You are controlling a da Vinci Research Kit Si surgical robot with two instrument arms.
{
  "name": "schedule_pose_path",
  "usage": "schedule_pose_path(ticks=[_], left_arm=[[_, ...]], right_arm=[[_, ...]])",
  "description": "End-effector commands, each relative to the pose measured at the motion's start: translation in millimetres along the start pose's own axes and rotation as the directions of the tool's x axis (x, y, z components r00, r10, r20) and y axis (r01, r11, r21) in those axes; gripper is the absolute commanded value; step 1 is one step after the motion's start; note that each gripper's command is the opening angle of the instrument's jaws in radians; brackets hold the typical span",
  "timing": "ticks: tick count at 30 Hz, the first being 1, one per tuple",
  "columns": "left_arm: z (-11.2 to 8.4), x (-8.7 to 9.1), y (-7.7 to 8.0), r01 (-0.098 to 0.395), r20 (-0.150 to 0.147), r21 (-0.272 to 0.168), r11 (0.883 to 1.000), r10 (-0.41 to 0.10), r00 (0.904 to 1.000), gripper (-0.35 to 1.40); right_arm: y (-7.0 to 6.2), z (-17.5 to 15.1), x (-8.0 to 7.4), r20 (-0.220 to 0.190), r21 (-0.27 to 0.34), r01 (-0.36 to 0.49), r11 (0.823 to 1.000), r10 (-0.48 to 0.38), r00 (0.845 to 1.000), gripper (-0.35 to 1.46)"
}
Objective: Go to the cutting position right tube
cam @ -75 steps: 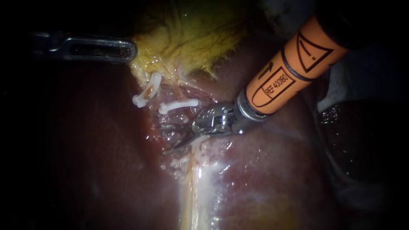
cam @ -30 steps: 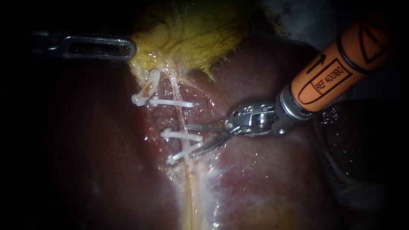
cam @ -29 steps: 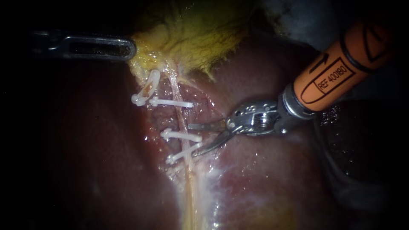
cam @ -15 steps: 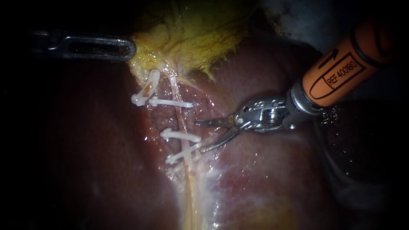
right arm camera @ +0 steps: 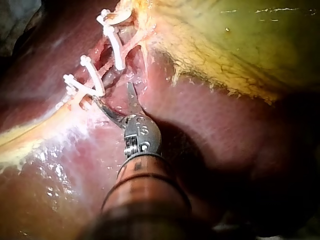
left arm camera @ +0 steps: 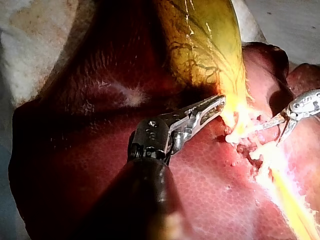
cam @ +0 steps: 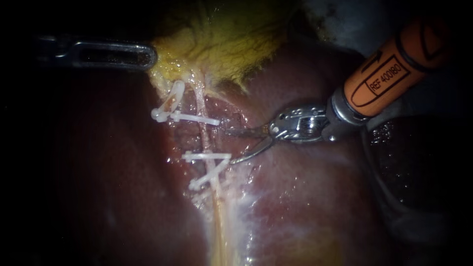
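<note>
Tube (cam: 203,135), pale and thin, the right of two, runs down the dark red liver (cam: 305,207) under three white plastic clips (cam: 197,118); the orange-shafted right instrument (cam: 230,146) has risen within the last half second, blade jaws gaping just beside the bare stretch between upper and middle clips, not yet astride it; the slotted steel left instrument (cam: 150,56) grips the yellow gallbladder (cam: 231,44) edge.
</note>
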Motion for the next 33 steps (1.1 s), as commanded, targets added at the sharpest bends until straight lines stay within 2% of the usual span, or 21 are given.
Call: schedule_pose_path(ticks=[1, 7, 11, 13, 17, 23, 27, 33], left_arm=[[0.0, 0.0, 0.0, 0.0, 0.0, 0.0, 1.0, 0.0, 1.0, -0.35], [0.0, 0.0, 0.0, 0.0, 0.0, 0.0, 1.0, 0.0, 1.0, -0.35], [0.0, 0.0, 0.0, 0.0, 0.0, 0.0, 1.0, 0.0, 1.0, -0.35], [0.0, 0.0, 0.0, 0.0, 0.0, 0.0, 1.0, 0.0, 1.0, -0.35], [0.1, 0.0, 0.0, 0.0, 0.0, -0.001, 1.0, 0.0, 1.0, -0.35], [0.1, 0.0, 0.0, 0.0, 0.0, -0.001, 1.0, 0.0, 1.0, -0.35], [0.1, 0.0, 0.0, 0.0, 0.0, -0.001, 1.0, 0.0, 1.0, -0.35], [0.1, 0.0, 0.0, 0.0, 0.0, -0.001, 1.0, 0.0, 1.0, -0.35]], right_arm=[[0.1, 0.1, 0.0, -0.006, 0.01, -0.013, 1.0, 0.013, 1.0, 1.03], [0.5, 0.8, 0.1, -0.037, 0.13, -0.088, 0.988, 0.094, 0.995, 1.02], [0.6, 1.1, 0.3, -0.068, 0.208, -0.136, 0.969, 0.153, 0.986, 1.02], [0.6, 1.2, 0.4, -0.07, 0.241, -0.155, 0.958, 0.176, 0.982, 1.02], [0.8, 2.0, 0.7, -0.066, 0.271, -0.159, 0.949, 0.183, 0.981, 1.0], [0.9, 3.6, 0.8, -0.094, 0.324, -0.154, 0.933, 0.194, 0.977, 1.0], [1.0, 4.5, 1.0, -0.121, 0.349, -0.141, 0.926, 0.194, 0.974, 0.98], [1.1, 6.1, 2.1, -0.182, 0.398, -0.121, 0.909, 0.208, 0.961, 0.97]])
